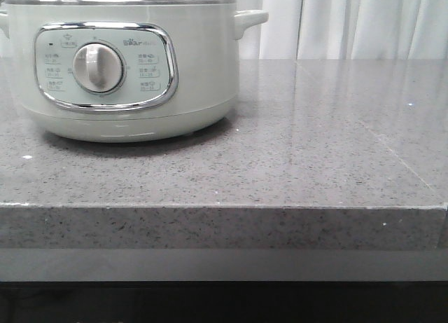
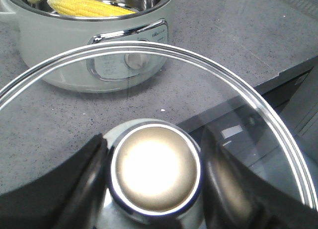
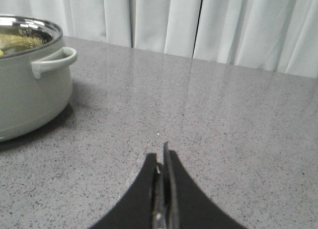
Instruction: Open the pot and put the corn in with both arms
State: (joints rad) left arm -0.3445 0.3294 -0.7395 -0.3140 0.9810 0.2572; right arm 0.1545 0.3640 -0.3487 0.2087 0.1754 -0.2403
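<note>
The pale grey-green pot [image 1: 126, 64] stands at the back left of the grey counter, its dial facing me. It also shows in the left wrist view [image 2: 94, 35], open, with the yellow corn [image 2: 89, 7] lying inside. My left gripper [image 2: 155, 174] is shut on the round knob [image 2: 155, 169] of the glass lid [image 2: 238, 95] and holds it off the pot, above the counter's front edge. My right gripper [image 3: 162, 159] is shut and empty, above the bare counter to the right of the pot [image 3: 25, 75]. Neither gripper shows in the front view.
The grey speckled counter [image 1: 315, 148] stretches to the right of the pot, with its front edge [image 1: 224, 207] near me. White curtains [image 3: 198, 25] hang behind it. The pot's side handle [image 3: 54, 60] sticks out toward my right gripper.
</note>
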